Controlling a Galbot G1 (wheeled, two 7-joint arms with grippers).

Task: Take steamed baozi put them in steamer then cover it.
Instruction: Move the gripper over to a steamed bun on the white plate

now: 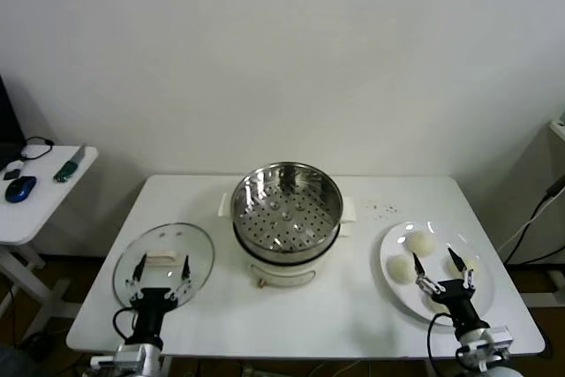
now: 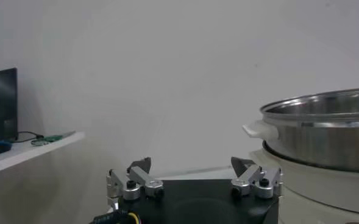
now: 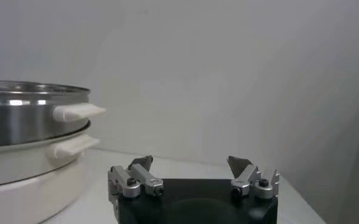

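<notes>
Cream-white steamed baozi point(image 1: 418, 242) lie just beyond the right tool point(image 1: 444, 267), its fingers apart.

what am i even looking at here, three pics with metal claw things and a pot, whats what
This is a two-armed robot at a white table. The wide picture comes from a camera on its head, looking down; the other two come from cameras on its wrists, each looking past that arm's own claw.

The left gripper hovers open over a glass cover lying flat on the table. The right gripper hovers open over a white plate holding the steamed baozi; three show clearly, and any more are hidden by the gripper.

In the middle stands the steamer, a shiny perforated basket on a white pot, with nothing in it. Neither gripper holds anything.
</notes>
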